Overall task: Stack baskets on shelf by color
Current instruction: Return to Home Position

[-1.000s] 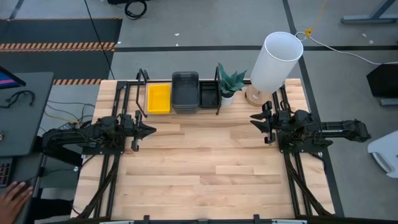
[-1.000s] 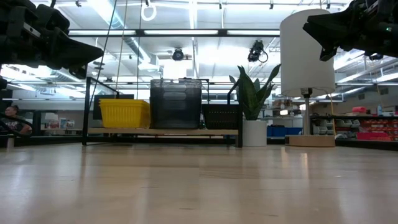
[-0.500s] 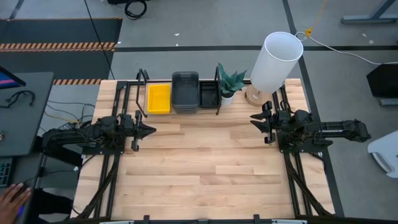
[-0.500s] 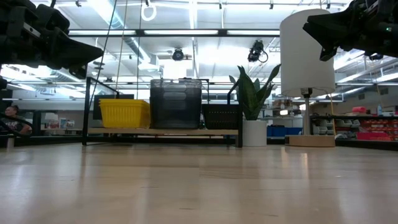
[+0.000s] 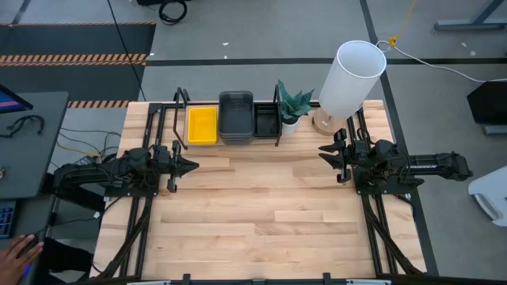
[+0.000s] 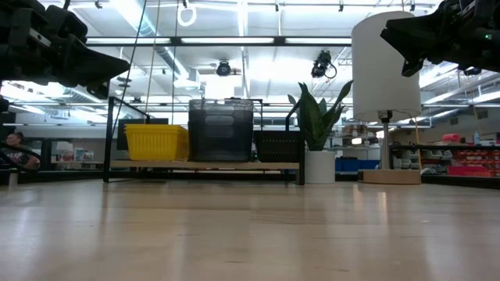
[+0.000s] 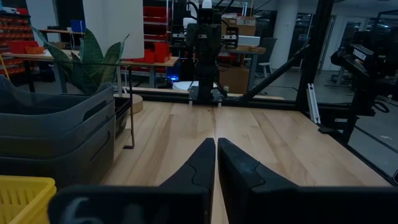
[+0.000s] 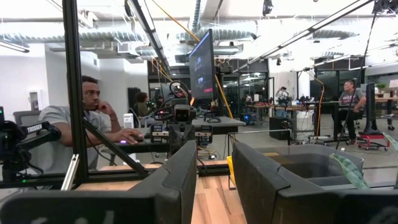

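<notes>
High view puts the bright yellow rectangular plastic baskets (image 5: 202, 125) at the left end of the low light-wood shelf in its black tube frame (image 6: 203, 165). The larger dark grey rounded-corner baskets (image 5: 236, 116) sit just beside them in the middle, and the black mesh baskets (image 5: 265, 121) are at the right end. How many sit in each pile I cannot count, though the grey pile stands tallest in the low view. That shelf runs along the worktop's far edge, left of its middle.

Sorting looks complete, so what is left is parking the arms. Done well, that means level wrists, a straight pull along each arm's own line, and no swing toward the shelf posts.

The left gripper (image 5: 194, 165) sits by the worktop's left edge, fingers pressed together on nothing. The right gripper (image 5: 322, 151) sits by the right edge, fingers parted with a clear gap, also empty. Both point inward across the worktop, the left one close by the shelf's left post, the right one well apart from the shelf, and the baskets lie off to the far side of the fingertips.

Just off the shelf's right post is a green potted plant (image 5: 293, 105). A tall white cylinder (image 5: 351, 77) stands at the far edge near the right arm, so that arm has the least room.
</notes>
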### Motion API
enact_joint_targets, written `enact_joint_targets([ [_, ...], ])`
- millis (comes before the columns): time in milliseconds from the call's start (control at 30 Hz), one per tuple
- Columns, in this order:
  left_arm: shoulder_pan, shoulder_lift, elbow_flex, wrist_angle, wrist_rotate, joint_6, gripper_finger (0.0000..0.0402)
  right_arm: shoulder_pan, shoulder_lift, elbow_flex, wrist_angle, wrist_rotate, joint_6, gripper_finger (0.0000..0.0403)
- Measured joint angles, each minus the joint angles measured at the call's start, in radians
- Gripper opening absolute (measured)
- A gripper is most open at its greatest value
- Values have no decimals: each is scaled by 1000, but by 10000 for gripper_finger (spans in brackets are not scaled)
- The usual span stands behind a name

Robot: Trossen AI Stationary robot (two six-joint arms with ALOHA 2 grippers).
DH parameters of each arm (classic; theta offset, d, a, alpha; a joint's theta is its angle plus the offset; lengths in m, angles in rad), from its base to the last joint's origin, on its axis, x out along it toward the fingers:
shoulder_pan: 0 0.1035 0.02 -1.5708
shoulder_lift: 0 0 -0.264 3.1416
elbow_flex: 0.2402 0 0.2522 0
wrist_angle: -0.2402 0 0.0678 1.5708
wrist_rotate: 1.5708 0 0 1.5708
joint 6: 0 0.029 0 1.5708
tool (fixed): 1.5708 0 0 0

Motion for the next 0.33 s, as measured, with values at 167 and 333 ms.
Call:
enact_joint_targets([
  [167,0,0,0,0,0,0,30,0,0,0,0,0,0,109],
  [333,0,0,0,0,0,0,36,0,0,0,0,0,0,109],
])
